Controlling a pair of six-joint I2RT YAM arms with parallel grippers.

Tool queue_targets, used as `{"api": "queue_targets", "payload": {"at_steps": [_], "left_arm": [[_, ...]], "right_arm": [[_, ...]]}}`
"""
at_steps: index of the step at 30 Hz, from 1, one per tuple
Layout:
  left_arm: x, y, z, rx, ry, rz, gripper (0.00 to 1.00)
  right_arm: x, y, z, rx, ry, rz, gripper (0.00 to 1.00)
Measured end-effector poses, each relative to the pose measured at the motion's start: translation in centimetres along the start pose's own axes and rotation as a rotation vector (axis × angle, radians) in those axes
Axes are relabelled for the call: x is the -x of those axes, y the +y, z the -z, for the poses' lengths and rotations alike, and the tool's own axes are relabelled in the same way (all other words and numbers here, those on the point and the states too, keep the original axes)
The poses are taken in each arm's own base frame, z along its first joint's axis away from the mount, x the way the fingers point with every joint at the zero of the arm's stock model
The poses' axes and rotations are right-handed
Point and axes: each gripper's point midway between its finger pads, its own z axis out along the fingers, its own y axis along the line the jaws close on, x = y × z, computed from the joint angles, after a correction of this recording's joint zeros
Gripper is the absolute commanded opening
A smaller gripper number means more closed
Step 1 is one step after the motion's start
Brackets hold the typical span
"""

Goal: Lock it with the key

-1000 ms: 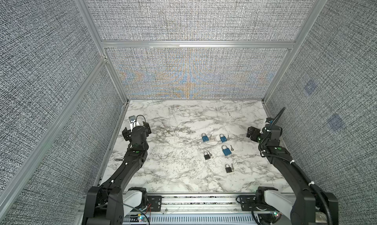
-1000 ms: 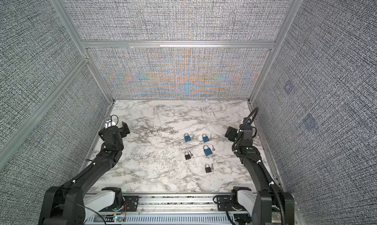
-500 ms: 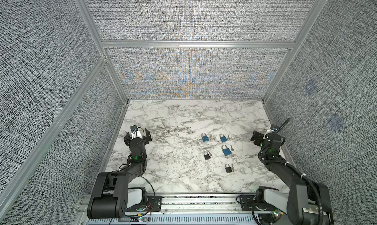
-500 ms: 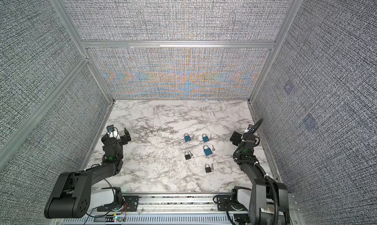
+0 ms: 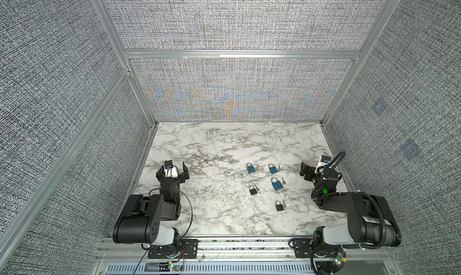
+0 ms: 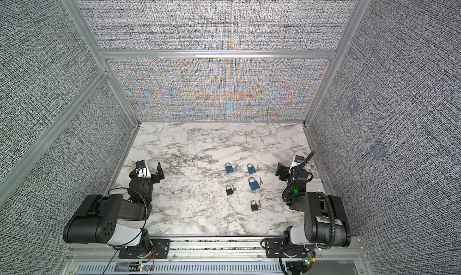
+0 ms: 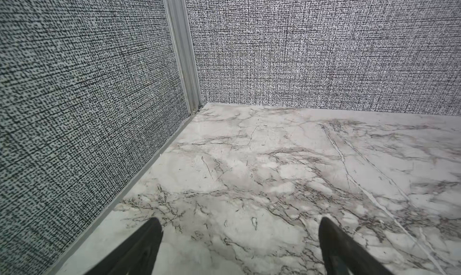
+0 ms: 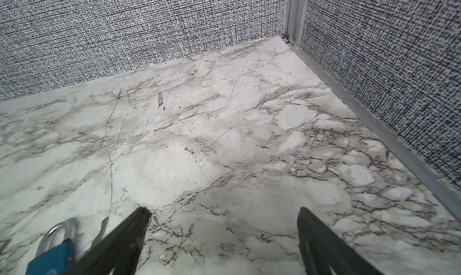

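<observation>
Nearest, two arms sitting folded at the tabletop front, left hand and right hand both gaping wide and empty, two black padlocks lying right of centre, three blue padlocks lying beyond, small keys resting beside them.

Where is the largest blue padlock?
In both top views the largest blue padlock lies right of centre, a key at its right, a black padlock in front.
</observation>
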Motion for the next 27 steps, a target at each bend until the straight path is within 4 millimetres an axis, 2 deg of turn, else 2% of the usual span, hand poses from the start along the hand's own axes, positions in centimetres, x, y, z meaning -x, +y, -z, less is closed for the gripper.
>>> {"api": "queue_targets", "payload": {"at_steps": [3,8,18,23,27], "left_arm": [[-0.2,-0.3,-0.2,-0.016,-0.001,-0.006,0.99],[1.1,-0.7,-1.1,-0.029,-0.035,-0.003,0.99],[1.2,-1.1,-1.2,-0.048,-0.033,-0.008,0.99],[1.2,-1.1,-1.2,-0.048,-0.033,-0.009,0.99],[1.2,-1.1,-1.2,-0.048,-0.034,-0.011,0.99]], "right_arm": [[0.5,0.6,-0.1,0.032,-0.022,0.014,0.94],[1.3,1.3,-0.4,0.073,-0.048,0.033,0.94],[2.3,3.3,-1.8,0.133,-0.038,0.093,0.96],[1.4,3.4,-2.0,0.124,-0.004,0.110,0.98],[-0.5,3.7,-1.8,0.130,0.035,0.124,0.99]]}}
